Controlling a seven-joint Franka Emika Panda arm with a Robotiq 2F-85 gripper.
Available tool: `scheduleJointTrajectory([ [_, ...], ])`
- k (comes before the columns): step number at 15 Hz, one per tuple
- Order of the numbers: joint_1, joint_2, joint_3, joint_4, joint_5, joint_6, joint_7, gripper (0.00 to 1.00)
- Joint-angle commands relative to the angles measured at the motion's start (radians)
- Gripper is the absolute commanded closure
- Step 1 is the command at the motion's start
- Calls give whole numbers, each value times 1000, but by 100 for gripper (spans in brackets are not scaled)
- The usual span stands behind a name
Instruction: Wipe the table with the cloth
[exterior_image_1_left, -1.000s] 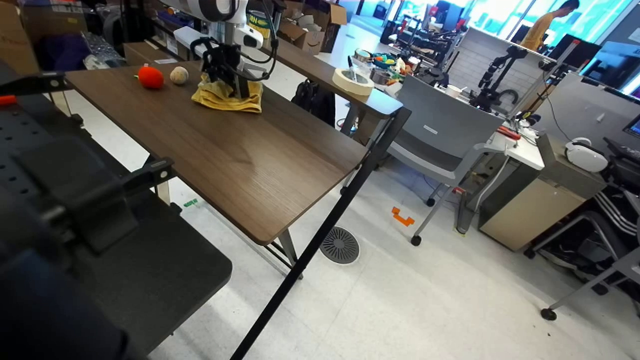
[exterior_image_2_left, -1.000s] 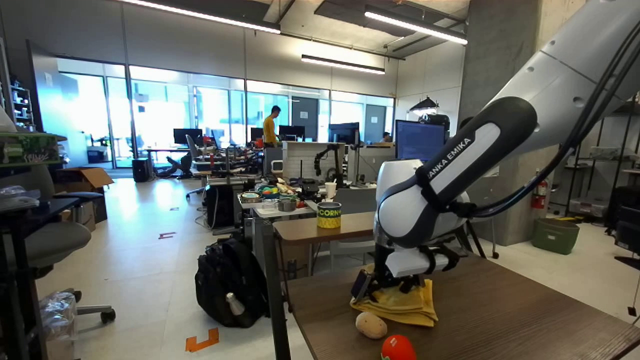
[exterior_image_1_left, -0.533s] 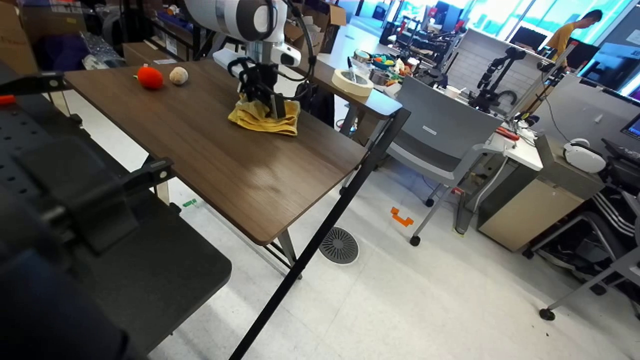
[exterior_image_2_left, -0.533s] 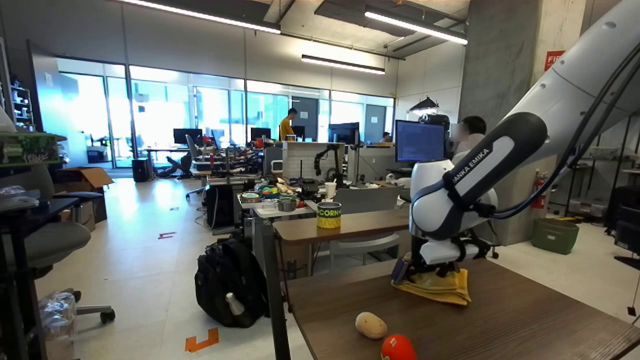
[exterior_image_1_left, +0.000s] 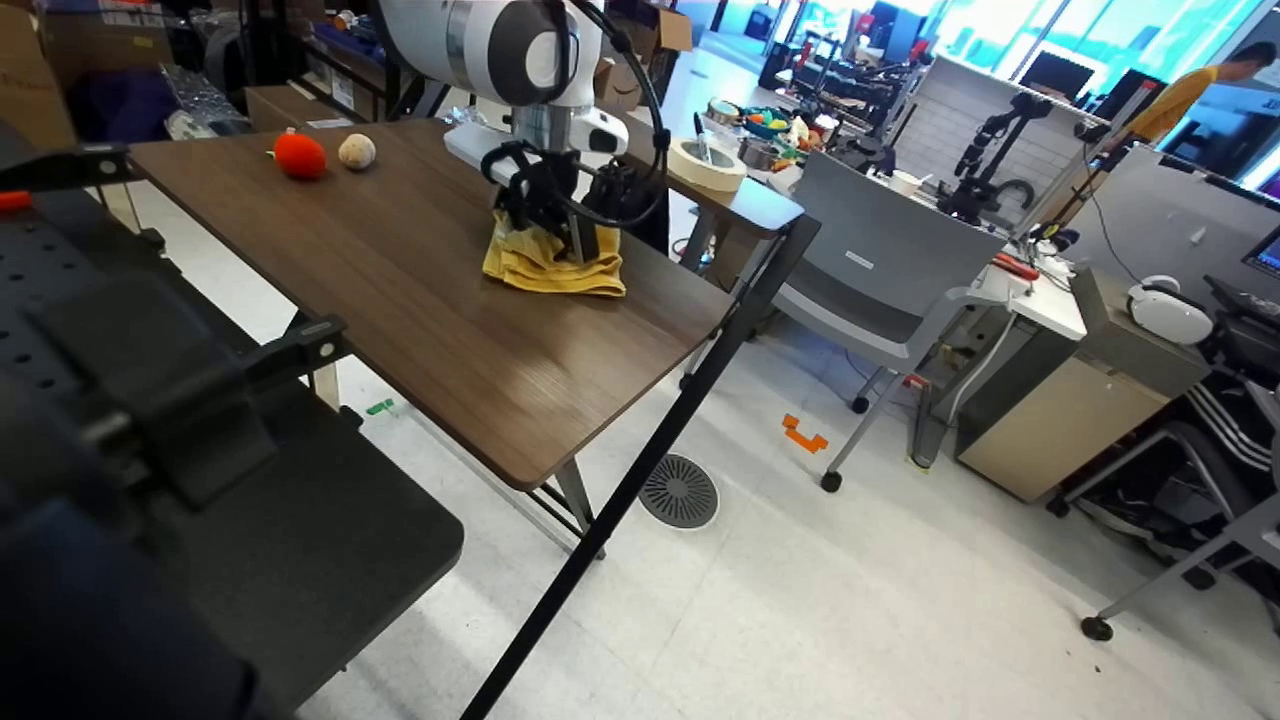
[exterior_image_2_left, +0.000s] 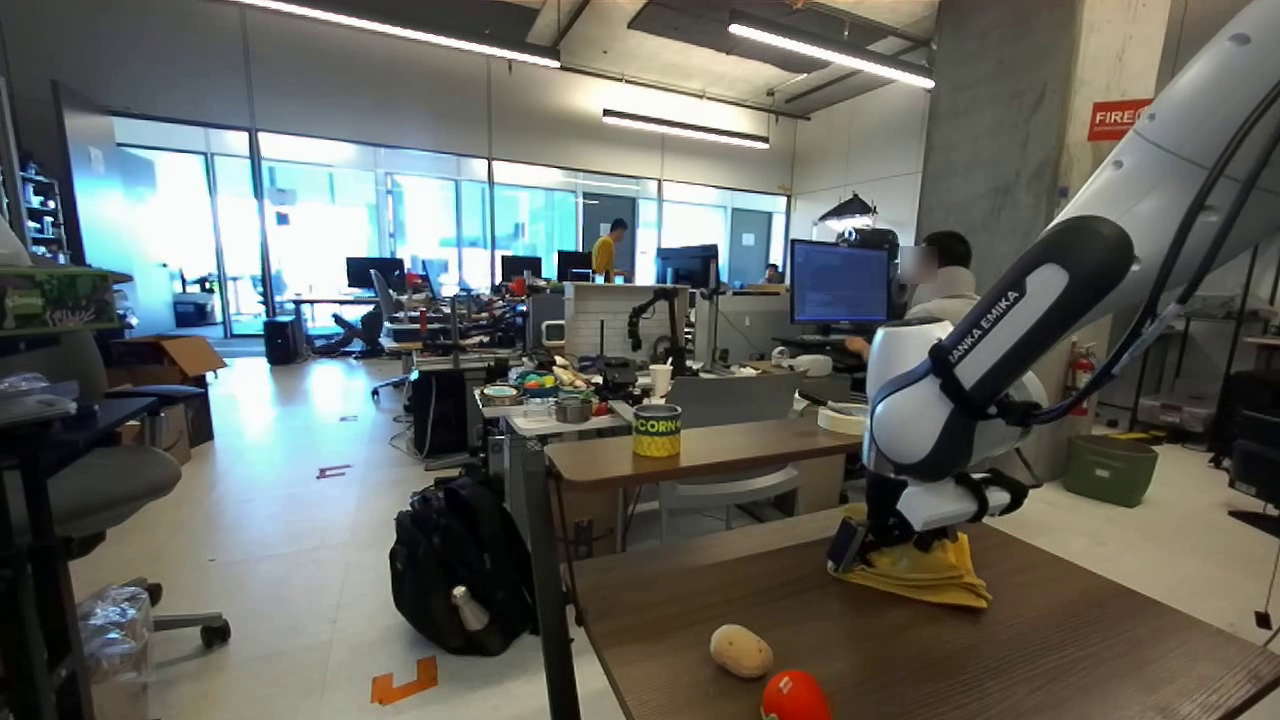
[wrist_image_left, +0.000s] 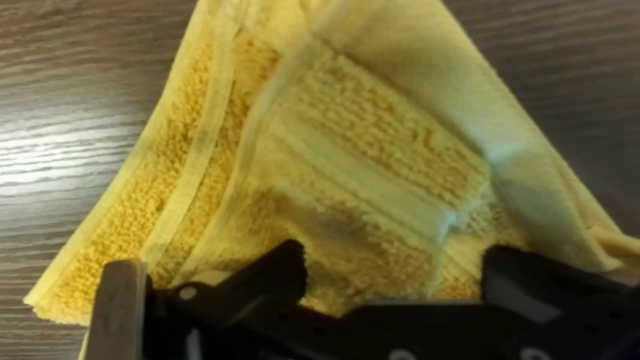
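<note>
Closest to you in the wrist view, the gripper (wrist_image_left: 393, 251) points down into the cloth (exterior_image_2_left: 920, 578); its jaws stand apart with yellow fabric filling the gap, and you cannot tell whether they pinch a fold or simply press on it. Either way, so low a pose probably serves to hold the cloth against the wood as you stroke. The cloth is folded in layers, so it should work as a thick pad, and it lies on the table (exterior_image_1_left: 430, 300) just inside the long edge facing the tape roll (exterior_image_1_left: 705, 168); your stroke likely has more room toward the opposite long edge. Near one short edge, well apart from the cloth, rest the red ball (exterior_image_1_left: 300, 156) and a pale potato-shaped toy (exterior_image_2_left: 741, 651), presumably placed there to spare your wiping path, though a sweep that way could roll them off. Farther out, on a narrow tabletop (exterior_image_2_left: 745, 448), the tape roll lies flat, its ring seeming to prop up a dark pen (exterior_image_1_left: 702, 133), and a yellow can (exterior_image_2_left: 657, 432) stands upright.
</note>
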Motion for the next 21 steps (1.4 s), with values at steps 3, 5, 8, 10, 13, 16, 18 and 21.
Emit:
scheduleJointTrajectory([
  [3, 21, -201, 105, -339, -68, 187, -180, 0],
  [5, 5, -278, 152, -439, -87, 269, -245, 0],
  [8, -42, -401, 224, -588, -92, 459, -318, 0],
  [10, -140, -484, 345, -692, -97, 529, -407, 0],
  [13, -307, -555, 583, -818, -4, 514, -580, 0],
  [16, -512, -518, 822, -843, 9, 390, -640, 0],
  [18, -494, -503, 814, -840, 34, 320, -623, 0],
  [21, -439, -495, 750, -825, 51, 255, -590, 0],
])
